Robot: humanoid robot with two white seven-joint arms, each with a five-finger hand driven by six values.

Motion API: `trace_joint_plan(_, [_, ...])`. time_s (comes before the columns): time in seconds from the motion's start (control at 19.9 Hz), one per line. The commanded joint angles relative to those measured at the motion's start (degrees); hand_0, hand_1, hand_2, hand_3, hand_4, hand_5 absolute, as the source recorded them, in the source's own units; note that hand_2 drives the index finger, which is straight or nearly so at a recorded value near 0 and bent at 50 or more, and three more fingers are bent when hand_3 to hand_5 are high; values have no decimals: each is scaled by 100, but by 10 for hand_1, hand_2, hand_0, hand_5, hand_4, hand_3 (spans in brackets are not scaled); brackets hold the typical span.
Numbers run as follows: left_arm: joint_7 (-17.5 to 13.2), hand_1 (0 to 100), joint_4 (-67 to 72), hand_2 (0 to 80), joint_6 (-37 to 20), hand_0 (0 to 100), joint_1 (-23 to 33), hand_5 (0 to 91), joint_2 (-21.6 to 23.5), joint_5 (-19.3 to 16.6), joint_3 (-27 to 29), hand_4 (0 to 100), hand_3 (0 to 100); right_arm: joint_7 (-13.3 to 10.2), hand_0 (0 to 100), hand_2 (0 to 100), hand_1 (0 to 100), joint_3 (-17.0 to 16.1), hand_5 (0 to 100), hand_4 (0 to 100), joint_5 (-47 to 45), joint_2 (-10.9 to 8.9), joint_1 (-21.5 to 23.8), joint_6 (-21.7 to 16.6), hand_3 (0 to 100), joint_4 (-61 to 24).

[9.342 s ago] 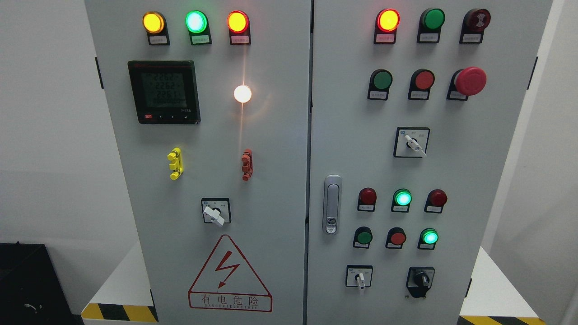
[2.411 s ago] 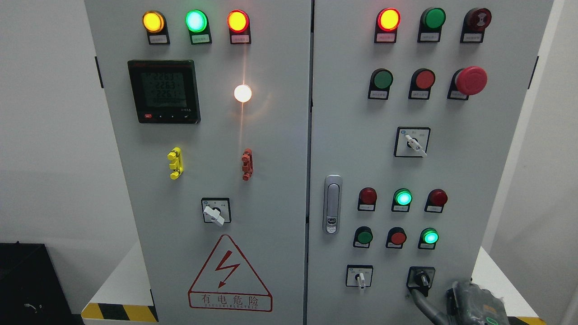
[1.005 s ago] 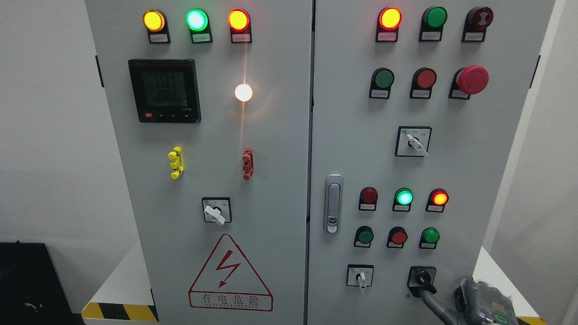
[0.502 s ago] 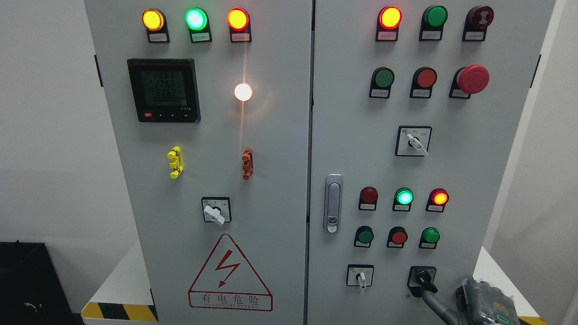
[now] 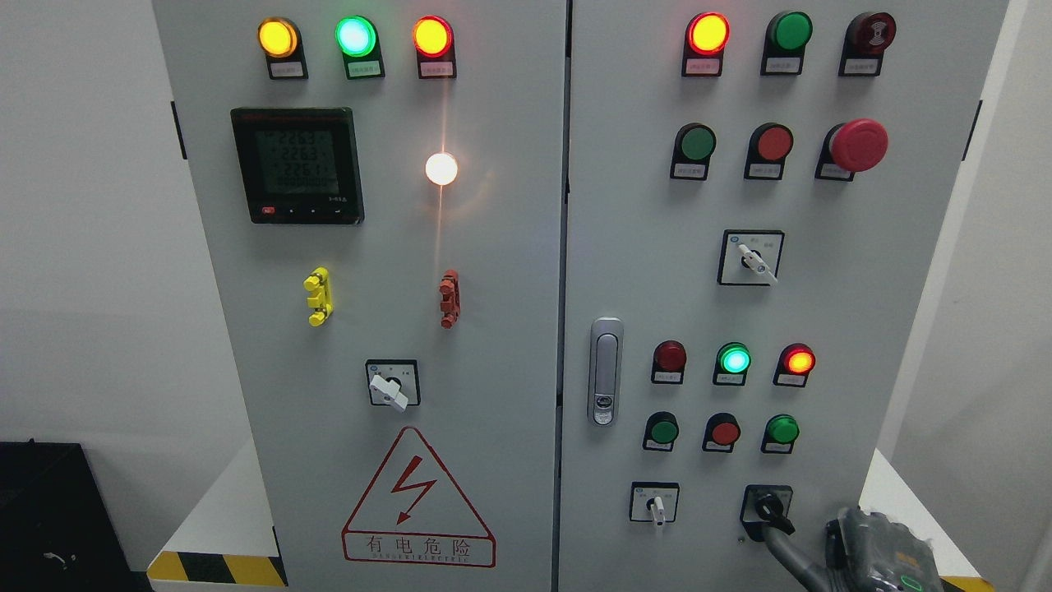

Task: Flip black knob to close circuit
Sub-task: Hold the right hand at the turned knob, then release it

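Observation:
The black knob point(image 5: 766, 507) sits at the bottom right of the right cabinet door point(image 5: 641, 247), its handle tilted from upper left to lower right. My right hand point(image 5: 876, 549) shows at the bottom right corner, just right of and below the knob. A slender grey part of it reaches up and touches the knob's lower edge. Most of the hand is cut off by the picture's edge. Above the knob, a red lamp point(image 5: 799, 361) and a green lamp point(image 5: 734, 359) are lit, and the green lamp point(image 5: 782, 429) below them is dark. My left hand is out of view.
A white selector switch point(image 5: 655, 506) sits left of the knob. A door handle point(image 5: 605, 372) is on the door's left edge and a red mushroom button point(image 5: 857, 145) higher up. The left door point(image 5: 493, 370) carries a meter point(image 5: 297, 165) and lamps. A black box point(image 5: 49, 518) stands at the lower left.
My right hand came in and turned the knob's handle from upright to tilted. The right red lamp lit and the green lamp below it went dark. Nothing has changed in the last second.

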Motion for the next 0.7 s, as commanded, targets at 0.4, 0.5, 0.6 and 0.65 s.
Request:
trace_joint_plan(0.4, [4,556,0,0,0,120,0,0,0,0,0,0,0,-246,0,835,0,501,934,909,-619,18,321,-102,1000,-181])
trace_joint_plan(0.5, [4,556,0,0,0,120,0,0,0,0,0,0,0,-517,0,796,0,536,889,874,-901,9,409,-138,983,-199])
trace_joint_plan(0.6, [4,556,0,0,0,120,0,0,0,0,0,0,0,-641,0,722,0,571,810,826,-1155,9,549,-173,940,-251])
trace_joint_plan(0.65, [4,556,0,0,0,120,0,0,0,0,0,0,0,-703,0,717,0,659,800,825,-1392,9,654,-164,938,-330])
